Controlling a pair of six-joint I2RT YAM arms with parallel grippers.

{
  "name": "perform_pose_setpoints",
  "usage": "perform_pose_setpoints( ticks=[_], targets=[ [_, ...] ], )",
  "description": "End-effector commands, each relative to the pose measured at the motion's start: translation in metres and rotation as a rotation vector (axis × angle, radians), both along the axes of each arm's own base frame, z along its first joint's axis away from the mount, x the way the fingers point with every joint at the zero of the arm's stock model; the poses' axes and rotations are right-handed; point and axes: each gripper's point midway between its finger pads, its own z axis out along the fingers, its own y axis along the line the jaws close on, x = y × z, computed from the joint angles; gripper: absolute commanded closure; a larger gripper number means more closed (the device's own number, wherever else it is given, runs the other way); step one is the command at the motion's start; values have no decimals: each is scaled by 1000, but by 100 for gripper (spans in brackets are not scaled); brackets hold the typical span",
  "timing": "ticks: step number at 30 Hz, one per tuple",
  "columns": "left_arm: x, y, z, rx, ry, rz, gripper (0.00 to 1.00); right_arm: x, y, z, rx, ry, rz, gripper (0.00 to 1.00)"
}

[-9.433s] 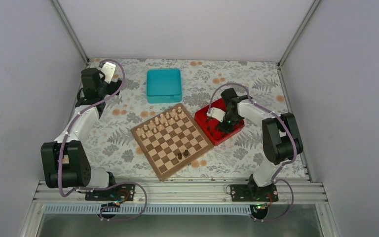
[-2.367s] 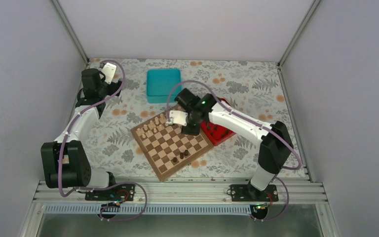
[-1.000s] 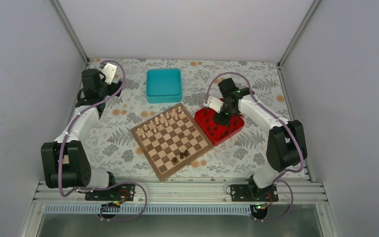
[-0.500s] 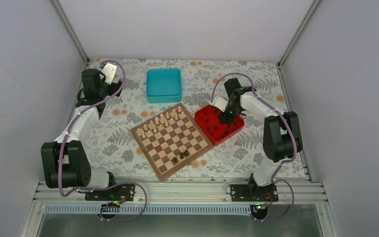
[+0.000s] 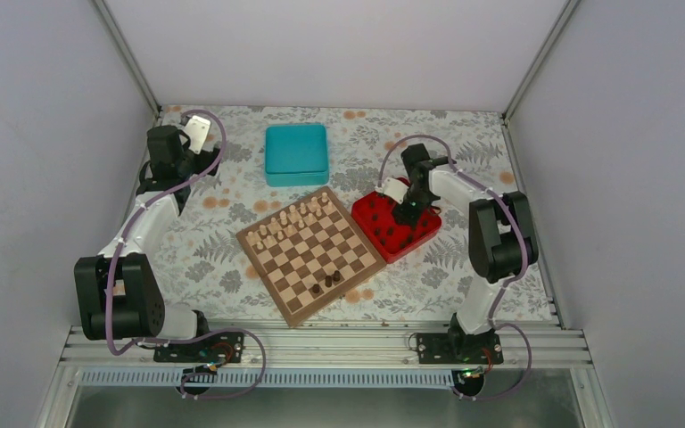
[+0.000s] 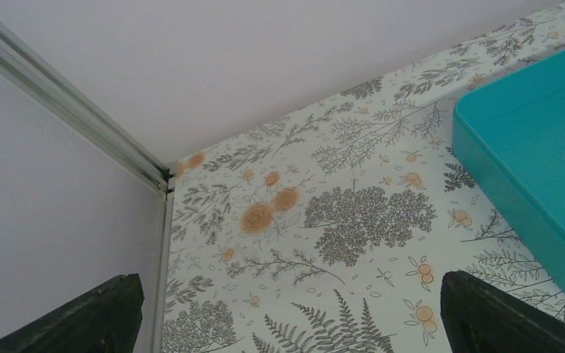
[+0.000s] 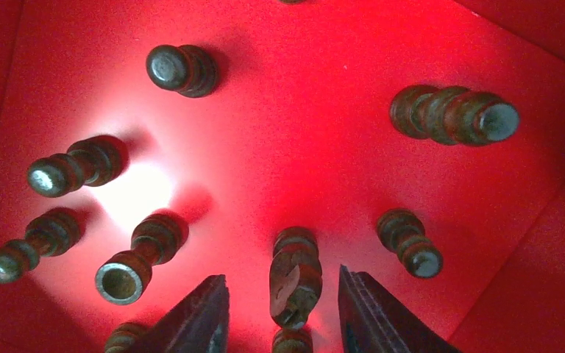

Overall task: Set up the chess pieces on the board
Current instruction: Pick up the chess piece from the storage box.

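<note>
On the board [image 5: 308, 254], three dark chess pieces [image 5: 326, 283] stand side by side toward its near edge, and pale pieces [image 5: 294, 217] fill the far rows. Just right of it, in the red tray [image 5: 391, 252], more dark turned-wood pieces stand upright, their tops worn pale. The right tool [image 7: 279, 278] hangs among them, jaws parted either side of one piece [image 7: 294, 283], gaps showing. Farther off, left of the teal box [image 5: 296, 153], the left tool [image 6: 294, 312] hovers wide open over the flowered desk [image 6: 353, 213].
</note>
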Motion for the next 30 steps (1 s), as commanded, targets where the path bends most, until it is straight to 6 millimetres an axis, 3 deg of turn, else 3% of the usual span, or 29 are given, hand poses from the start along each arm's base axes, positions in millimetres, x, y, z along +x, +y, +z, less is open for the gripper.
perform_pose_setpoints(
  ticks=[1, 11, 19, 24, 30],
  targets=[
    [-1, 2, 4, 6, -18, -3, 0, 14, 4, 2, 29, -22, -6, 63],
    [-1, 0, 4, 4, -16, -10, 0, 10, 3, 8, 27, -12, -11, 92],
    [-1, 0, 6, -1, -18, -13, 0, 9, 18, 61, 46, -85, 23, 96],
    [-1, -1, 8, -2, -23, -14, 0, -5, 58, 105, 54, -129, 125, 96],
    [-2, 0, 12, 0, -30, -10, 0, -51, 139, 130, 57, -140, 327, 96]
  ],
)
